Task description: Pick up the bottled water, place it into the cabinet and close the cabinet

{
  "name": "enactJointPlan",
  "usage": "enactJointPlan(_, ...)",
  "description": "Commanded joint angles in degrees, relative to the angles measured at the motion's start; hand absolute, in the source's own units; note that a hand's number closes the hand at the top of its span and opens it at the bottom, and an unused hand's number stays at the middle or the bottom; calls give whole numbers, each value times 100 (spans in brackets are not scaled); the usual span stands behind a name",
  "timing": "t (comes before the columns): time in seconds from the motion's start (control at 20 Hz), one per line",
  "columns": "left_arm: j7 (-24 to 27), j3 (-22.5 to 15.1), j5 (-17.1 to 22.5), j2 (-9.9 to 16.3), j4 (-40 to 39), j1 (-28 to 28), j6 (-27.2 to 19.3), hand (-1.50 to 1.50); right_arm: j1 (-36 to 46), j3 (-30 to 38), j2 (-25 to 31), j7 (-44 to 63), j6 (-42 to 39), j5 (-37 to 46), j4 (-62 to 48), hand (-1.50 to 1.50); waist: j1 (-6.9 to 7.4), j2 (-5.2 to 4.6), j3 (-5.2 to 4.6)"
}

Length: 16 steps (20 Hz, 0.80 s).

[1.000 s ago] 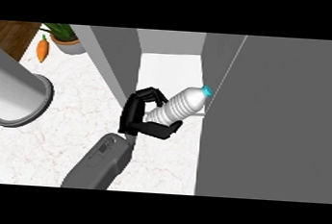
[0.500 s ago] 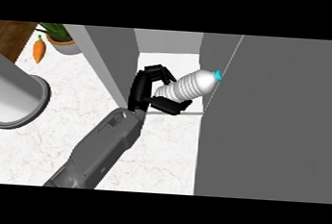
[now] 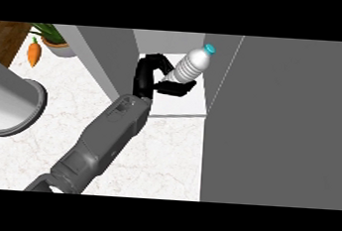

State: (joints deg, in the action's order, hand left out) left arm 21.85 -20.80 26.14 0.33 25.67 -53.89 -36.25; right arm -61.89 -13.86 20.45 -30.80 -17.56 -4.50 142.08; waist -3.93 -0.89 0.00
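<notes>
Fingers curled round the bottled water (image 3: 191,65), the left hand (image 3: 153,75) holds it inside the cabinet (image 3: 119,59) opening, just left of the open door (image 3: 291,120), its long axis tilted, cap pointing up and inward.

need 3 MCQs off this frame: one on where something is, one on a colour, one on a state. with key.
1. Where is the water bottle?
A. lying on the counter
B. in the cabinet opening, held by a robot hand
C. beside the carrot

2. What colour is the bottle cap?
A. red
B. black
C. light blue

3. What state is the robot hand at the cabinet in?
A. curled round the bottle
B. flat on the counter
C. open, holding nothing

Key: 1 B, the bottle sits tilted between the cabinet walls over the pale shelf, fingers round it. 2 C, the cap at its top is light blue. 3 A, black fingers wrap the bottle's lower body.
</notes>
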Motion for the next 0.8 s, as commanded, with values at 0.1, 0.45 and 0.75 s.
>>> enactJointPlan(0.1, -42, -74, -500, 92, -1109, -718, -988, -150, -57, -18, 49, 158, -144, -427, 330, -150, -56, -60, -1)
enactJointPlan(0.45, 53, 112, -536, 78, -1668, -1159, -1274, -150, 45, 251, 30, -43, -287, -565, 167, -150, -92, -93, -5)
enactJointPlan(0.75, 1151, 741, -1, -28, -779, -1018, -676, -150, -26, 237, 82, 113, -365, -597, 325, -150, 26, -77, -21)
